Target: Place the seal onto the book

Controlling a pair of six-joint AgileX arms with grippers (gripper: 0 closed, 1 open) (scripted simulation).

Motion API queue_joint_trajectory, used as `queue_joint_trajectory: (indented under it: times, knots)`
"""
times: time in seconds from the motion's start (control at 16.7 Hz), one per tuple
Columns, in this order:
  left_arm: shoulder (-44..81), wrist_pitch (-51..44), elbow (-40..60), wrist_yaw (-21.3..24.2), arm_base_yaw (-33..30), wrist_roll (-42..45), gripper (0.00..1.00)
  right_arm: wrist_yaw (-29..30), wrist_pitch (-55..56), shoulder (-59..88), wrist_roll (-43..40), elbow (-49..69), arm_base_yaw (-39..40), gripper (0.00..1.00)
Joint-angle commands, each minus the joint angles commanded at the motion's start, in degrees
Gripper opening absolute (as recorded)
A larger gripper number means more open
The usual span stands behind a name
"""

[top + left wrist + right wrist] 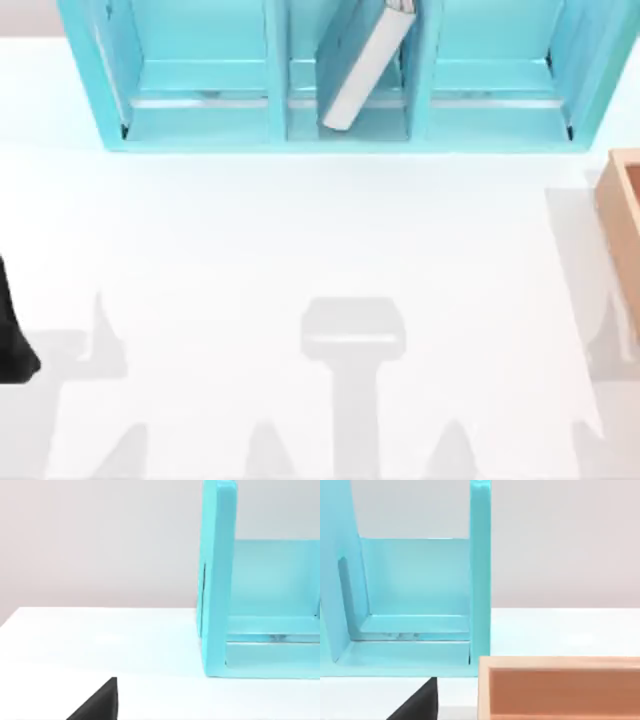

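Note:
The book [366,62], teal-blue with white page edges, leans tilted inside the middle compartment of the light-blue shelf [200,132] at the back of the table. The seal is out of view. My left arm [14,340] stands as a black shape at the table's far left edge, well away from the book. A black edge of my left gripper [99,705] sits low over the white tabletop, beside the shelf's end wall [218,580]. A similar black edge of my right gripper [419,703] hovers near the shelf's other end [480,570].
A tan wooden box [622,215] sits at the table's right edge, close in front of my right gripper [560,687]. Between the shelf and the front edge lies a broad white tabletop [320,240], crossed by grey shadows.

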Motion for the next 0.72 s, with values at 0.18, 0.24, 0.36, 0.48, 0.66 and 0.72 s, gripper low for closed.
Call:
queue_joint_trajectory:
  times: [0.18,0.24,0.36,0.48,0.66,0.72]
  knots:
    - [0.0,0.0,0.0,0.0,0.0,0.0,1.0,0.24,0.35,0.54,0.12,0.39,0.08,1.0]
    - [0.0,0.0,0.0,0.0,0.0,0.0,1.0,0.71,1.05,1.66,0.35,1.18,0.26,1.0]
    - [0.0,0.0,0.0,0.0,0.0,0.0,1.0,2.29,3.51,5.62,1.15,3.91,0.92,1.0]
    - [0.0,0.0,0.0,0.0,0.0,0.0,1.0,4.64,7.31,12.21,2.37,8.12,2.06,1.0]
    - [0.0,0.0,0.0,0.0,0.0,0.0,1.0,9.12,14.65,26.4,4.78,16.17,4.64,1.0]
    - [0.0,0.0,0.0,0.0,0.0,0.0,1.0,10.81,17.39,32.13,5.72,19.15,5.74,1.0]
